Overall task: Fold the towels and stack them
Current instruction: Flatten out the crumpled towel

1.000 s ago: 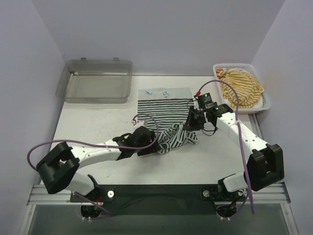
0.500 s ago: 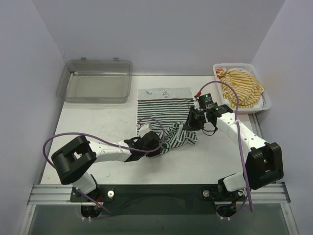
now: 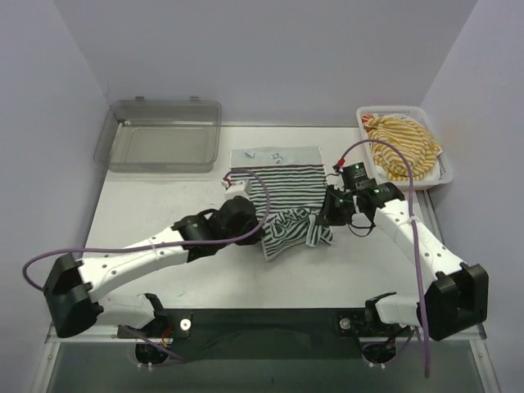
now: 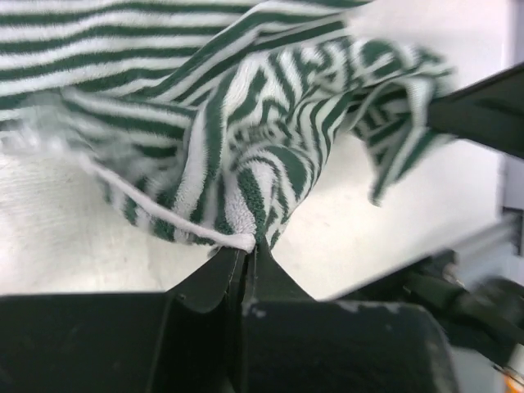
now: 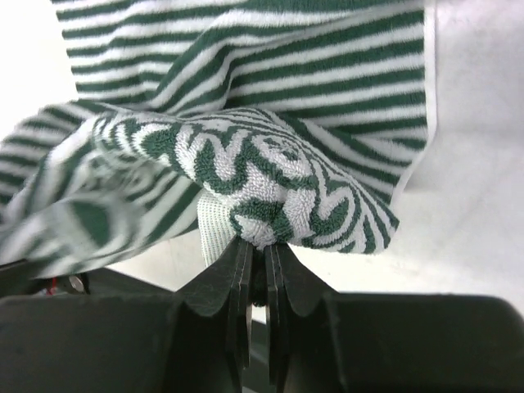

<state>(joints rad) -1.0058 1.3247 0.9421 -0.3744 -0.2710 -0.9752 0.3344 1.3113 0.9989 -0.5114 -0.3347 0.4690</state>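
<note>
The dark-green-and-white striped towel (image 3: 278, 176) lies half flat at the table's middle, its near part bunched up and lifted (image 3: 291, 229). My left gripper (image 3: 260, 230) is shut on the towel's white-hemmed near-left edge (image 4: 246, 240); in the left wrist view the cloth (image 4: 270, 123) fans out from the left gripper (image 4: 250, 247). My right gripper (image 3: 328, 214) is shut on a fold at the near-right side; in the right wrist view the towel (image 5: 286, 164) bulges over the right gripper (image 5: 264, 246). A yellow-and-white striped towel (image 3: 403, 146) sits crumpled in the basket.
A white mesh basket (image 3: 365, 115) stands at the back right corner. A clear grey plastic tray (image 3: 164, 135) rests at the back left. Walls close in the table on three sides, and a black strip (image 3: 262, 321) runs along the near edge between the arm bases.
My left gripper has closed on the striped towel's near-left edge and its arm has swung round to the left. The right gripper, still gripping, has drifted slightly nearer, pulling the bunch with it.
</note>
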